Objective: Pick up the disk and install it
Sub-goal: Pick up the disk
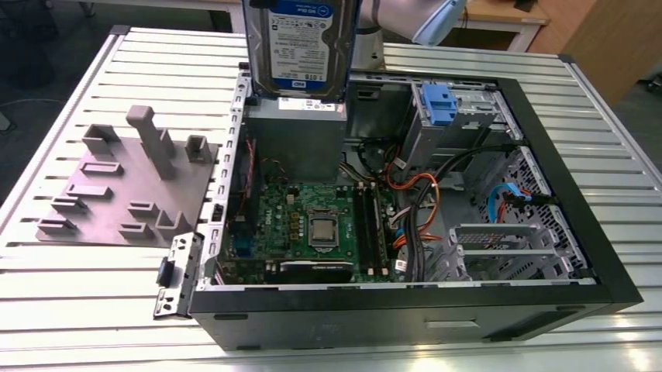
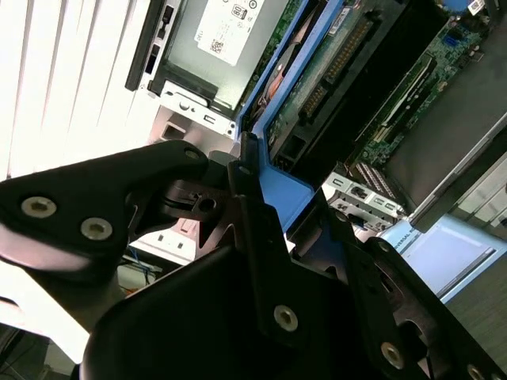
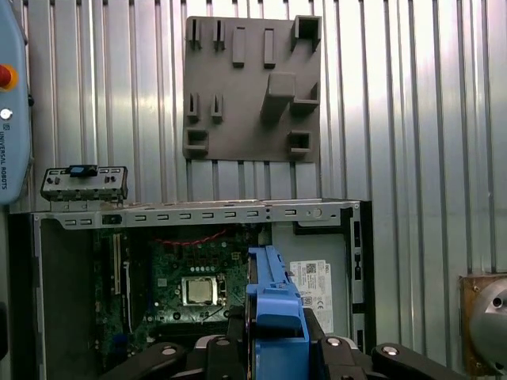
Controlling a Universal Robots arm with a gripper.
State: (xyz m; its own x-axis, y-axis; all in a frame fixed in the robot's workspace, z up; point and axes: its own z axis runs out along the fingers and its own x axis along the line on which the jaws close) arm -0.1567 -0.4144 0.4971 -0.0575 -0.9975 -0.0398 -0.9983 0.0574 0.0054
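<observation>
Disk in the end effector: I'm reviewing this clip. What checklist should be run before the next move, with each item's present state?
1. Disk gripped by the end effector, which is clamped on its blue rail: ok.
2. Disk in the air above the open computer case, touching nothing in the exterior view: ok.
3. Disk upright, label facing the exterior view: ok.
4. Drive cage slot free: cannot tell.
5. Cables kept away from the cage: not ok, they lie loose right beside it.
</observation>
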